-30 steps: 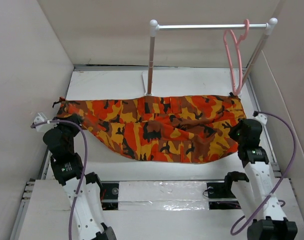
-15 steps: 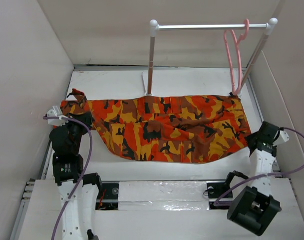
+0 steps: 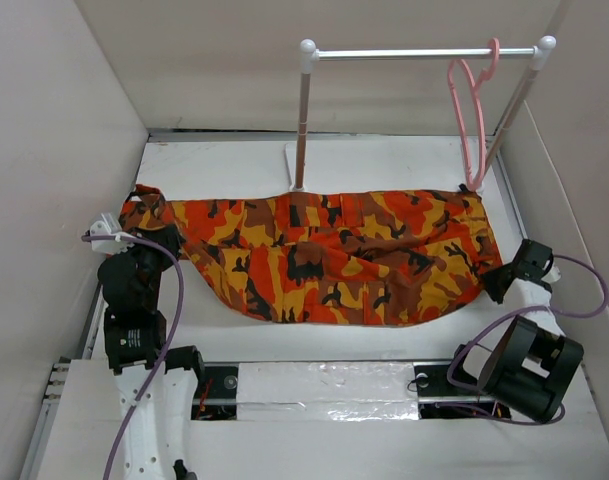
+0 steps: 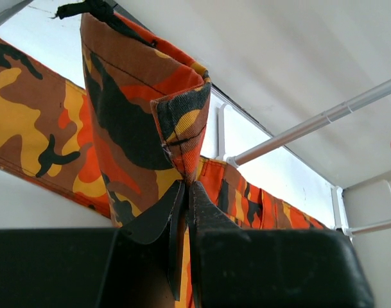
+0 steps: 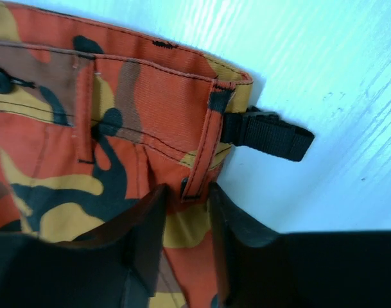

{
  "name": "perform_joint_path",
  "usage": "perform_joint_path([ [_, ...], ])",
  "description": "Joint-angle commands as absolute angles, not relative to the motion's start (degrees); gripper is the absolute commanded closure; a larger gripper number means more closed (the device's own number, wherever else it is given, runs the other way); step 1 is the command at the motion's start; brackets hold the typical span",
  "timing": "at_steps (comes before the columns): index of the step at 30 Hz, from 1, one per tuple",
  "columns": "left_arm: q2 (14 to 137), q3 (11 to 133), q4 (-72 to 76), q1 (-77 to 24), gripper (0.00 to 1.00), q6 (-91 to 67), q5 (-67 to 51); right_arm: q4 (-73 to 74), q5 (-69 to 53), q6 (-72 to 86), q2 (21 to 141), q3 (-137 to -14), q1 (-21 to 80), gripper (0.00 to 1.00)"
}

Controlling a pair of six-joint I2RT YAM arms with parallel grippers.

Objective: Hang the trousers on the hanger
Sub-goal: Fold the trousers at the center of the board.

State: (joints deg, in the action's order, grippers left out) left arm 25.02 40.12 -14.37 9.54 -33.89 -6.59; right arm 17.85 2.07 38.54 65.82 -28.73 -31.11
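Observation:
The camouflage trousers [image 3: 334,260] lie spread across the white table. My left gripper [image 3: 152,238] is shut on their left end and holds it folded up off the table. In the left wrist view the cloth [image 4: 137,109] rises from the closed jaws, with the black drawstring [image 4: 86,8] at the top. My right gripper [image 3: 500,281] is at the right waist corner. In the right wrist view [image 5: 186,192] its jaws stand apart over a belt loop [image 5: 205,144]. The pink hanger [image 3: 469,110] hangs at the right end of the rail.
The white rail [image 3: 424,52] on two posts stands at the back, its base plate [image 3: 314,160] behind the trousers. A black strap [image 5: 267,136] sticks out from the waistband. Cardboard walls close in on the left, back and right. The right arm's cable [image 3: 584,300] loops near the right wall.
My right arm has swung out to the right and folded low, and its gripper now sits at the waist corner. My left gripper has raised the left trouser end slightly.

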Motion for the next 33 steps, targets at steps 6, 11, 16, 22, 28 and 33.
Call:
perform_joint_path([
  [6,24.26,40.69,-9.84,10.63,1.0,-33.4,-7.12,19.84,9.47,38.33,54.07,-27.77,-31.99,1.0],
  [11,24.87,40.52,-8.7,10.63,1.0,-34.36,-7.12,29.51,16.95,34.11,40.64,-34.34,-31.99,1.0],
  [16,25.4,40.87,-8.96,10.63,1.0,-34.45,-7.12,41.29,22.58,31.65,36.13,-42.88,-33.57,1.0],
  [22,25.75,41.48,-10.02,10.63,1.0,-33.4,-4.66,47.21,22.24,28.25,37.35,-50.61,-33.57,0.97],
  [28,30.67,42.45,-12.04,11.25,1.0,-32.96,-0.62,43.16,25.49,21.8,51.9,-55.36,-32.43,1.0],
  [33,36.03,42.36,-12.57,11.25,1.0,-35.68,6.23,42.44,27.4,24.69,66.86,-65.61,-26.82,1.0],
])
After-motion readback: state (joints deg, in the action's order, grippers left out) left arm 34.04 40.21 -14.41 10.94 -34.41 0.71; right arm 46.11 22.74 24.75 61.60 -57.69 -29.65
